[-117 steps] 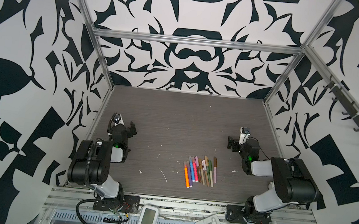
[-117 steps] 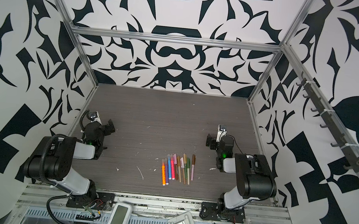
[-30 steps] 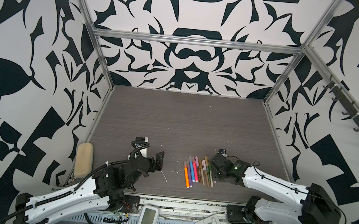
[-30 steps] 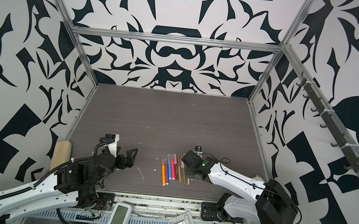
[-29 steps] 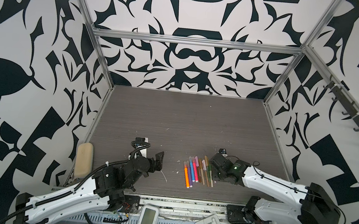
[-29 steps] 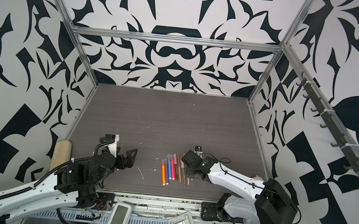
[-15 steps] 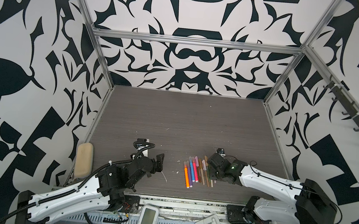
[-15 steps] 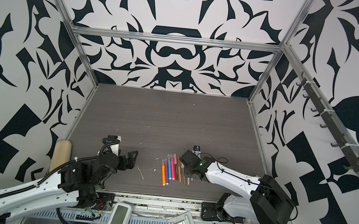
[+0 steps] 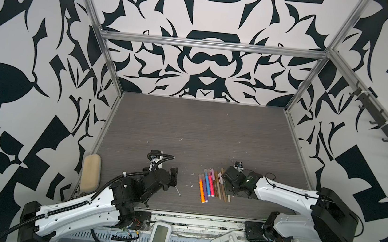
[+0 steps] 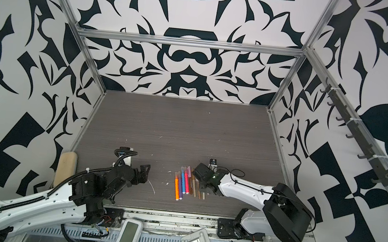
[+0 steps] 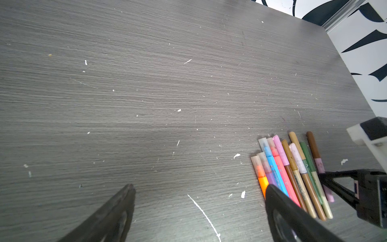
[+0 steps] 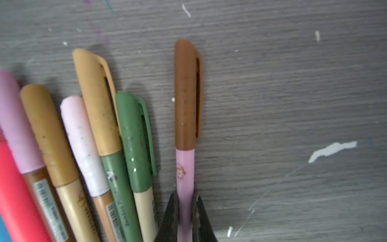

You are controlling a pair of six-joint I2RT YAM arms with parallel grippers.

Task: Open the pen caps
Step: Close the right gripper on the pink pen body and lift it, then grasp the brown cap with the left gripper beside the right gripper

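Pen caps [image 11: 297, 157]: short plastic sleeves in clear, pink, tan, green and brown, all seen seated on their barrels.
Left end effector [image 11: 200, 189]: black jaws are held wide apart over the grey wood-grain desk [image 9: 199, 132], left of the row; nothing is gripped.
Pens [image 9: 210, 187]: slim felt-tip markers are laid side by side near the desk's front edge.
Right end effector [image 12: 185, 194]: jaws are closed narrowly on the pink barrel of the brown-capped pen [image 12: 184, 167], at the row's right end.
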